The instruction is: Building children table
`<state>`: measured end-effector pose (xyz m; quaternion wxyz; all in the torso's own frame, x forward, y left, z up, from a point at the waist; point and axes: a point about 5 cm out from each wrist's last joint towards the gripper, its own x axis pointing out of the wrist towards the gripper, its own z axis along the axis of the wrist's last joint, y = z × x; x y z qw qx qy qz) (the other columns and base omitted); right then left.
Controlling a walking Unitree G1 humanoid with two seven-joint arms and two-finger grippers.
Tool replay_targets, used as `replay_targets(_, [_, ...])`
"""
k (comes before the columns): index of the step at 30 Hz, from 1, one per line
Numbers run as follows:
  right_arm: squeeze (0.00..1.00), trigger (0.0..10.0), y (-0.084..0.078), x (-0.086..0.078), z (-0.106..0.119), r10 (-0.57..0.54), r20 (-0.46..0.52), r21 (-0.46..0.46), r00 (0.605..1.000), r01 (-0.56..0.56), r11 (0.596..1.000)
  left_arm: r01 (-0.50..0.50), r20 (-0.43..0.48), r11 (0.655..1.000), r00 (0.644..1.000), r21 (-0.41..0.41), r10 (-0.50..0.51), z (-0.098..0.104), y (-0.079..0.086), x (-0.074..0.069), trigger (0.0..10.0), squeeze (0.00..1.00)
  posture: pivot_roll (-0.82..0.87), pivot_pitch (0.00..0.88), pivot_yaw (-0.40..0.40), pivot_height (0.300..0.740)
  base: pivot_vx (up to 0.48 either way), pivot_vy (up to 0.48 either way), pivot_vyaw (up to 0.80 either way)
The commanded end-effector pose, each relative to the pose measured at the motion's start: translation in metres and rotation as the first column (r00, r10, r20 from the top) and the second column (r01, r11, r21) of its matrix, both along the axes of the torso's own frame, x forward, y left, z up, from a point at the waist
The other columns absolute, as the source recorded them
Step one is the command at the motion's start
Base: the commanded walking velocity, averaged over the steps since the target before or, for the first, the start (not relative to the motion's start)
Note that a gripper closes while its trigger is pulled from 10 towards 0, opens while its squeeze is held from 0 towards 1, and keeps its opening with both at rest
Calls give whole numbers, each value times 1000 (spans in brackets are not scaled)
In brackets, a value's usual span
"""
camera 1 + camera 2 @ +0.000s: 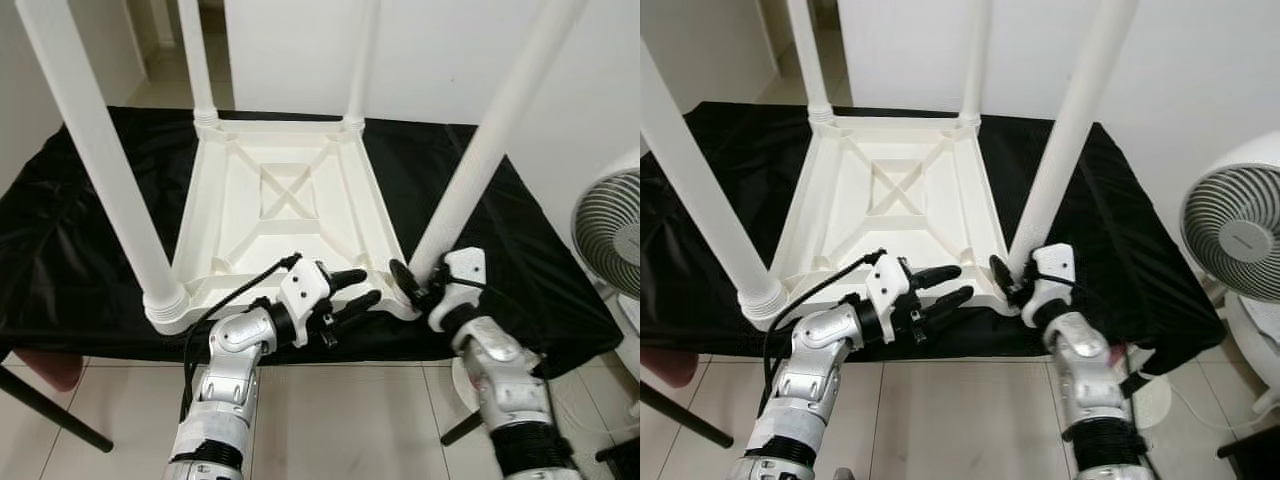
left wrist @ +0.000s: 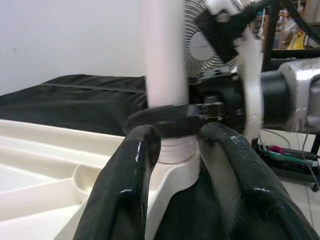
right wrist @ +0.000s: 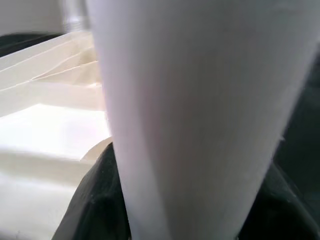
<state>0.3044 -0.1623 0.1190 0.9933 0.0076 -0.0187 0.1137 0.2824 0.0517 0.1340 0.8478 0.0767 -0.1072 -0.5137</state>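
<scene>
A white children's table (image 1: 290,200) lies upside down on a black cloth, its legs pointing up. My right gripper (image 1: 415,280) is shut around the base of the near-right leg (image 1: 480,160), which shows close up in the right wrist view (image 3: 200,110). My left gripper (image 1: 365,288) hovers open at the table's front edge, its fingers (image 2: 130,165) aimed at that same corner socket (image 2: 172,150) and holding nothing. The near-left leg (image 1: 110,170) stands in its socket at the front left corner.
The black cloth (image 1: 90,190) covers a work surface that ends just before me, with tiled floor (image 1: 330,420) below. A white fan (image 1: 610,230) stands close on the right. A white wall (image 1: 440,50) rises behind the far legs.
</scene>
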Motion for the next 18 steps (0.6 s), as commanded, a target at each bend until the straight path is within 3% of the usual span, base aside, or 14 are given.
replay_targets(1, [0, 0, -3, -3, -20, -139, -114, 14, 984, 141, 990, -200, -96, 978, 976, -57, 194, -19, -5, -8, 10000, 0, 34, 30, -10, 740, 0, 0, 0])
replay_targets(3, [0, 0, -3, -3, -20, -139, -114, 14, 984, 141, 990, -200, -96, 978, 976, -57, 194, -19, -5, -8, 10000, 0, 34, 30, -10, 740, 0, 0, 0])
replay_targets(5, [0, 0, 4, -4, -21, -301, -124, 49, 945, 309, 950, -198, -96, 978, 977, -60, 192, -19, -5, -8, 10000, 0, 37, 32, -12, 740, 0, 0, 0])
replay_targets(8, [0, 0, 9, -4, -23, -373, -142, 49, 917, 383, 922, -200, -97, 978, 976, -62, 193, -19, -6, -8, 10000, 0, 37, 31, -12, 740, 0, 0, 0])
replay_targets(18, [0, 0, 19, -1, -10, -446, -102, 47, 889, 452, 891, -196, -98, 978, 977, -69, 189, -18, -9, -8, 10000, 0, 35, 32, -18, 740, 0, 0, 0])
